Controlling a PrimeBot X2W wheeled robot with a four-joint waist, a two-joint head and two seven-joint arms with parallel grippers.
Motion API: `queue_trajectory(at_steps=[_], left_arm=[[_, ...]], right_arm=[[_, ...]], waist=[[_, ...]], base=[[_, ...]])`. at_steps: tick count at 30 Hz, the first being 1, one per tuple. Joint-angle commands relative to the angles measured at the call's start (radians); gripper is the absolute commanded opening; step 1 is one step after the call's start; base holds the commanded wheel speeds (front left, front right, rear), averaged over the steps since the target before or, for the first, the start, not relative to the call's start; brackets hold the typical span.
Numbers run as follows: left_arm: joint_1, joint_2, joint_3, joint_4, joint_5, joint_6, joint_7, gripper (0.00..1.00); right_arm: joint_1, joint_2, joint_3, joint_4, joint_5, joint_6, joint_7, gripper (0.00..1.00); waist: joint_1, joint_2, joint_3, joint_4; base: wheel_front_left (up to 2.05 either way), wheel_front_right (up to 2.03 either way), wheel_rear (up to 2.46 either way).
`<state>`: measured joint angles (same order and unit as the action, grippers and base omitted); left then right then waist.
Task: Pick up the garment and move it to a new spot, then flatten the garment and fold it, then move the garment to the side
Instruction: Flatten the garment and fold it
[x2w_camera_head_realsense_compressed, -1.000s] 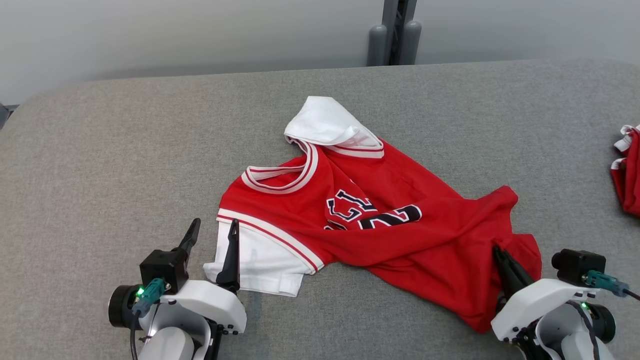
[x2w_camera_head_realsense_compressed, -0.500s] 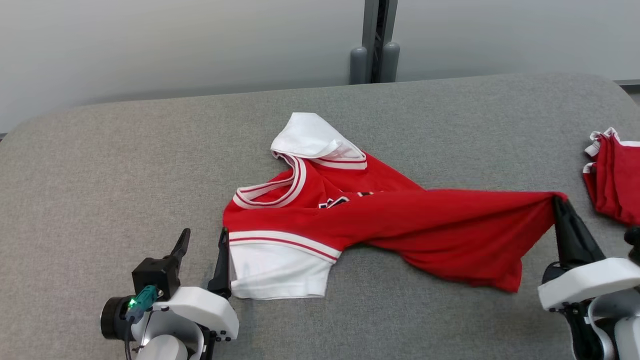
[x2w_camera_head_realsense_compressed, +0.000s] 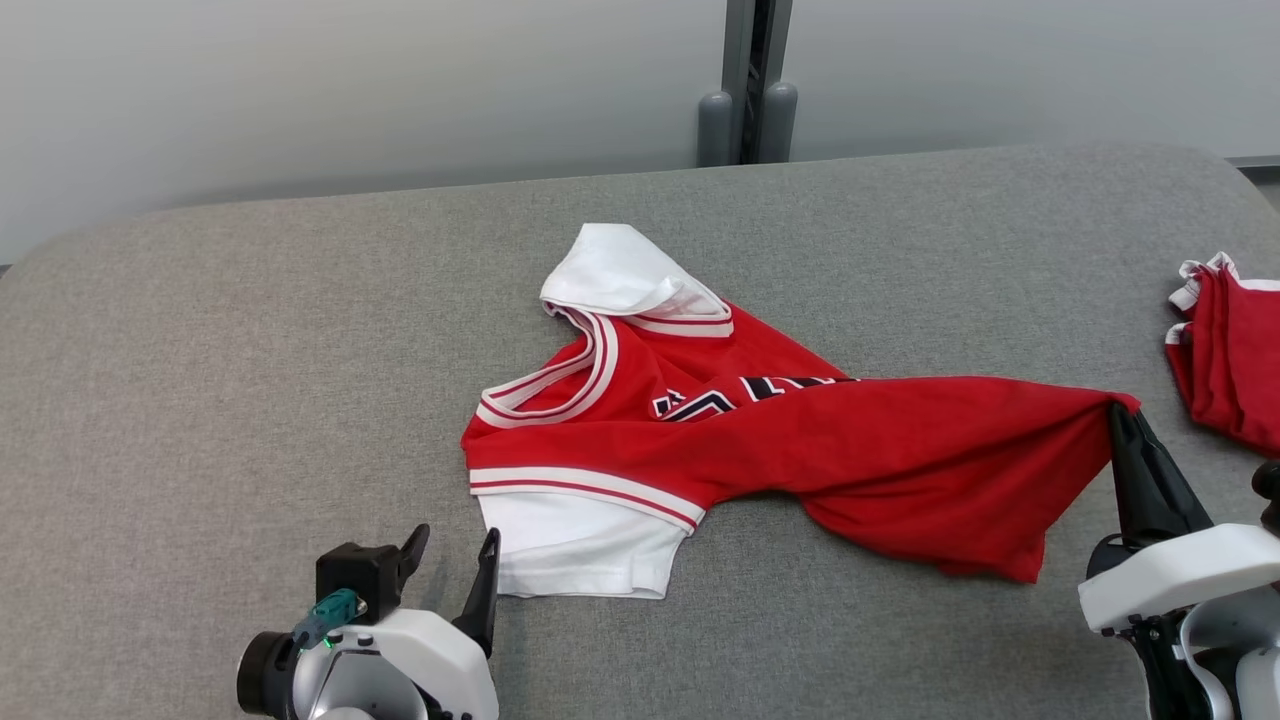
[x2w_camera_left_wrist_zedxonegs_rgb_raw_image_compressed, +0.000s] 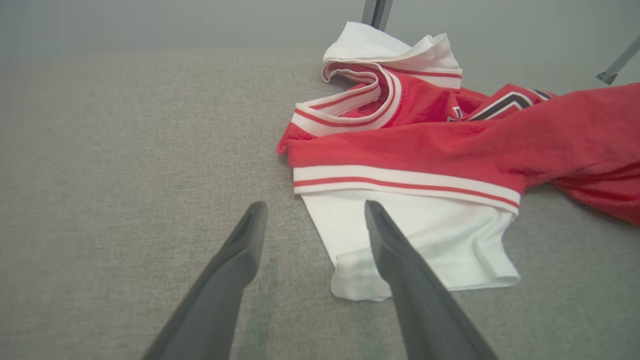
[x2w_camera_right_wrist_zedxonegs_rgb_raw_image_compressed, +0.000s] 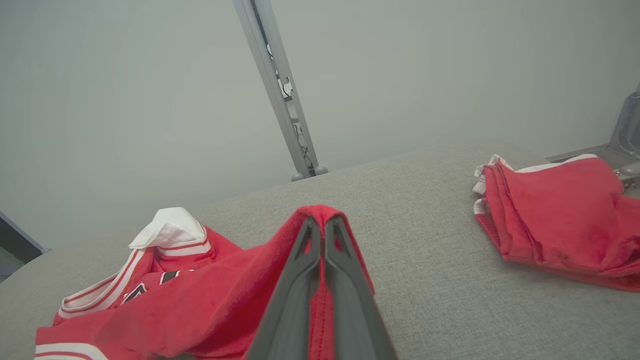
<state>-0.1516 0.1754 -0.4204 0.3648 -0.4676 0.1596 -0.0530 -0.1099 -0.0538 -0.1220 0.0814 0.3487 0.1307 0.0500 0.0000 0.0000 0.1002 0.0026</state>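
Observation:
The garment (x2w_camera_head_realsense_compressed: 760, 440) is a red jersey with white sleeves and striped trim, lying crumpled on the grey table (x2w_camera_head_realsense_compressed: 250, 330). My right gripper (x2w_camera_head_realsense_compressed: 1118, 412) is shut on its red hem corner, which it holds lifted and stretched to the right; the right wrist view shows the cloth (x2w_camera_right_wrist_zedxonegs_rgb_raw_image_compressed: 240, 310) pinched between the closed fingers (x2w_camera_right_wrist_zedxonegs_rgb_raw_image_compressed: 300, 280). At the lower left my left gripper (x2w_camera_head_realsense_compressed: 452, 552) stands open, just left of the white sleeve (x2w_camera_head_realsense_compressed: 575, 550). In the left wrist view its fingers (x2w_camera_left_wrist_zedxonegs_rgb_raw_image_compressed: 235, 260) straddle the sleeve's left edge (x2w_camera_left_wrist_zedxonegs_rgb_raw_image_compressed: 350, 235), not touching it.
A second red garment (x2w_camera_head_realsense_compressed: 1230, 350), folded, lies at the table's right edge, close to my right gripper, and appears as a folded stack (x2w_camera_right_wrist_zedxonegs_rgb_raw_image_compressed: 555, 220) in the right wrist view. A grey post (x2w_camera_head_realsense_compressed: 750, 80) rises behind the table's far edge.
My right gripper pulled the red hem up and far to the right, stretching the jersey out. My left gripper drew back toward the near edge. The camera also shifted after the earliest frame.

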Motion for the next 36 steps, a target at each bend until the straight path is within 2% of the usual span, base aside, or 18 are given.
queue_trajectory(at_steps=[1, 8, 35, 36], left_arm=[[0.011, 0.009, -0.006, -0.008, -0.014, -0.012, 0.017, 1.0], [0.048, 0.017, -0.015, -0.033, -0.069, -0.052, 0.09, 1.0], [-0.004, -0.011, -0.016, 0.023, -0.136, -0.072, 0.13, 1.0], [-0.003, -0.013, -0.017, 0.028, -0.14, -0.073, 0.132, 0.94]], right_arm=[[0.007, -0.001, 0.0, 0.003, 0.003, 0.0, -0.001, 0.0], [0.0, 0.001, -0.006, 0.017, 0.009, 0.0, -0.008, 0.0], [-0.02, 0.001, 0.017, 0.042, 0.009, 0.0, -0.011, 0.0], [-0.02, 0.001, 0.016, 0.044, 0.007, 0.0, -0.013, 0.0]], waist=[[0.0, 0.0, 0.002, 0.002], [0.0, 0.0, 0.008, 0.014], [0.0, 0.0, 0.038, -0.012], [0.0, 0.0, 0.039, -0.012]], base=[[0.0, 0.0, 0.0], [0.0, 0.0, 0.0], [0.0, 0.0, 0.0], [0.0, 0.0, 0.0]])
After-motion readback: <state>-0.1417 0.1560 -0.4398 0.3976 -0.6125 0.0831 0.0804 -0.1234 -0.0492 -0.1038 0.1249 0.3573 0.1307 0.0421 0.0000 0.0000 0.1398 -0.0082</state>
